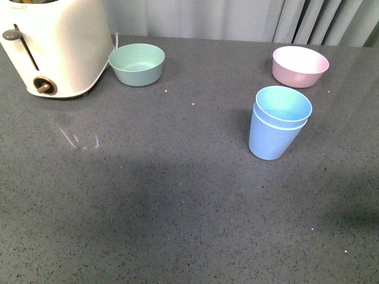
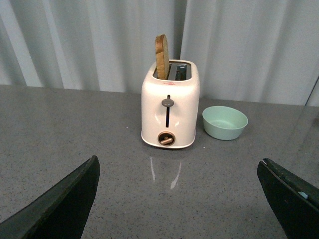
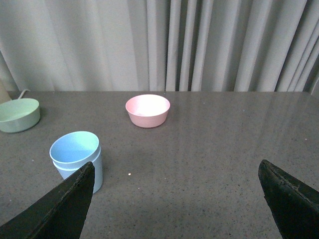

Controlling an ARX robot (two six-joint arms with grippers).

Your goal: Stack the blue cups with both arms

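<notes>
Two light blue cups (image 1: 278,121) stand upright on the grey table, one nested inside the other, right of centre in the front view. The same stack of blue cups (image 3: 77,159) shows in the right wrist view, just past one black finger. My right gripper (image 3: 177,201) is open with only bare table between its fingers, and the cups stand off to one side of it, apart from it. My left gripper (image 2: 179,199) is open too, facing the toaster, with nothing between its fingers. Neither arm shows in the front view.
A cream toaster (image 1: 56,47) with a slice sticking up (image 2: 162,57) stands at the far left. A mint-green bowl (image 1: 137,64) sits beside it. A pink bowl (image 1: 299,66) sits behind the cups. Pale curtains (image 3: 164,45) close off the back edge.
</notes>
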